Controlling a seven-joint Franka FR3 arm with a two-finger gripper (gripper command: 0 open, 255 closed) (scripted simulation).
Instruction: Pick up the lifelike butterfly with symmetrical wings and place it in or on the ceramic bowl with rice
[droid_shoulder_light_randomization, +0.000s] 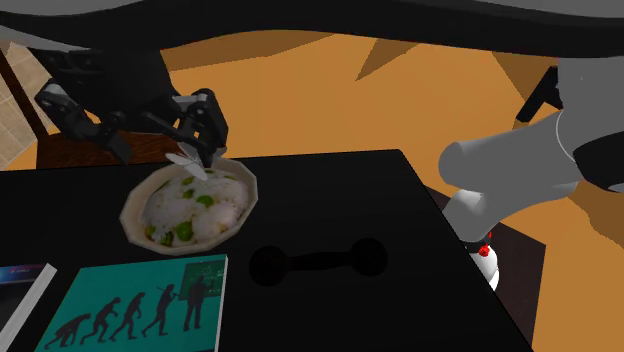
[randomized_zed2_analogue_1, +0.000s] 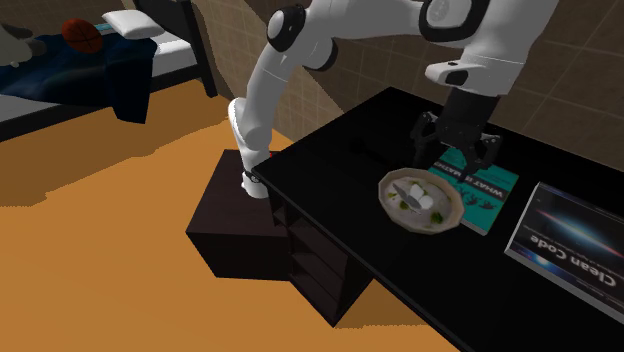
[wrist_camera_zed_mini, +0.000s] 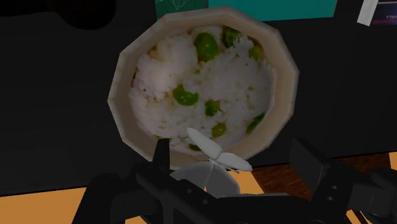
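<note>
Fingers (wrist_camera_zed_mini: 310, 162) wide apart, gripping nothing. Butterfly (wrist_camera_zed_mini: 213, 153) loose between them, at rim of rice bowl (wrist_camera_zed_mini: 116, 92) just below. Drop looks nearly done; left: confirm it settles in bowl, pull away.

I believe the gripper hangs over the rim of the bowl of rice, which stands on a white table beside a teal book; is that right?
Not quite: the table is black, not white, as the shoulder view shows. The rest holds: the gripper hangs over the rim of the bowl of rice, which stands beside the teal book.
</note>
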